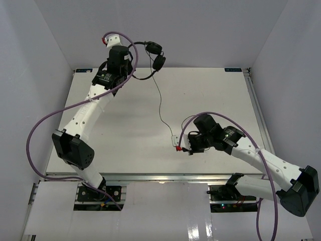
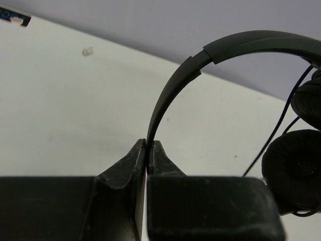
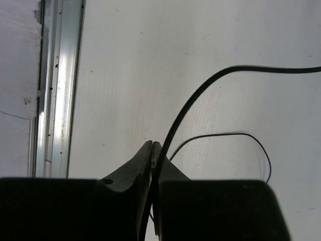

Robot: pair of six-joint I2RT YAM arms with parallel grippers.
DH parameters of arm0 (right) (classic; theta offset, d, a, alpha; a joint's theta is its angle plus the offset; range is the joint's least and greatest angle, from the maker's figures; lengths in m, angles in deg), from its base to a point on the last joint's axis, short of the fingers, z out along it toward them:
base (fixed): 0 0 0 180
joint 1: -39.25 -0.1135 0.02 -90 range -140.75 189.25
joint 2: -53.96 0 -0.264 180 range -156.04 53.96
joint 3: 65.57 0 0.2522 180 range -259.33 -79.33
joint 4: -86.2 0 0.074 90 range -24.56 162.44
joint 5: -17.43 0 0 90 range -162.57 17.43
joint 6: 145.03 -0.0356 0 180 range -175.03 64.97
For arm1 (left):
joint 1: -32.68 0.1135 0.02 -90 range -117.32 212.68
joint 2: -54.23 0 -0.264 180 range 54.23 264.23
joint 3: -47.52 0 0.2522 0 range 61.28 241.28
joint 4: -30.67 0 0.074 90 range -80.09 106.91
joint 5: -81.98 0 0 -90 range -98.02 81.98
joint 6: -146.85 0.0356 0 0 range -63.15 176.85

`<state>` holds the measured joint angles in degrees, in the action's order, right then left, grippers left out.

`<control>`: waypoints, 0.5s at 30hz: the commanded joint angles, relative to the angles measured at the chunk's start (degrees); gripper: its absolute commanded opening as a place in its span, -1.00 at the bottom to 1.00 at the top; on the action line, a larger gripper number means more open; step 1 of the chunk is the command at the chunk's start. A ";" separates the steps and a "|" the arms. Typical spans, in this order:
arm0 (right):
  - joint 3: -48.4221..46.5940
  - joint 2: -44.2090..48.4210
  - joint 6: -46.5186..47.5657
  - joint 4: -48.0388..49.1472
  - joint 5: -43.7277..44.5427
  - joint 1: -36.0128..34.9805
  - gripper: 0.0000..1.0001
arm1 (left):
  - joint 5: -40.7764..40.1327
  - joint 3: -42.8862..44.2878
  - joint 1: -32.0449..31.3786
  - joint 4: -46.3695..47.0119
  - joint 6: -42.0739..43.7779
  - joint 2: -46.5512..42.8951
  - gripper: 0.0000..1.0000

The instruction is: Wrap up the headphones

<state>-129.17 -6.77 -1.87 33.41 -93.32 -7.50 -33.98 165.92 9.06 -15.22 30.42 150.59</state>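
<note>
On the left we see a thick purple cable (image 1: 40,125) looping beside the white, jointed left arm (image 1: 88,113), which reaches to the far left corner of the table (image 1: 210,95), a flat, matt white board. A small blue-marked strip (image 2: 12,16) sits at that far edge; its print is too small for us to read.

The left gripper (image 2: 149,145) is clenched on the headphones (image 1: 155,54). Its two black wedge-shaped fingers (image 2: 128,163) pinch the thin, flat, smoothly curved headband (image 2: 173,88) near the middle. The headphones hang raised over the table's far edge, against the grey back wall. The two round earcups (image 2: 293,173) dangle to the right of the gripper, and their pads look soft with a grainy surface.

From the earcups a long, thin black cord (image 1: 159,100) drops to the table and runs toward the near side. It ends at the right gripper (image 3: 154,146), low over the middle of the table, whose black fingers are pressed together on the glossy, round cord. A loose loop of cord (image 3: 241,135) lies on the table just beyond it.

At the table's right edge runs a shiny ribbed metal rail (image 1: 253,108).
</note>
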 commanded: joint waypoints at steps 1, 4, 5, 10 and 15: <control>-10.20 0.64 1.54 -3.44 4.22 -0.28 -0.85 | 0.03 -6.62 0.33 5.22 3.14 -0.82 -1.00; -15.75 -0.50 1.17 -4.80 3.80 -0.31 -0.85 | 0.18 -12.28 0.33 7.48 3.92 -0.63 -1.00; -17.19 -0.83 1.17 -5.03 3.66 -0.35 -0.85 | 0.57 -13.88 0.33 8.01 4.01 -0.34 -1.00; -23.09 -3.14 0.90 -5.82 2.98 -0.15 -0.85 | 3.44 -20.45 0.33 11.16 2.65 1.43 -1.00; -26.82 -4.25 -0.13 -4.82 4.47 1.10 -0.85 | 6.80 -26.82 -0.06 14.15 1.04 3.54 -1.00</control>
<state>-151.90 -10.23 -1.02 28.83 -90.29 -7.35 -30.91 142.54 9.36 -7.10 33.53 154.50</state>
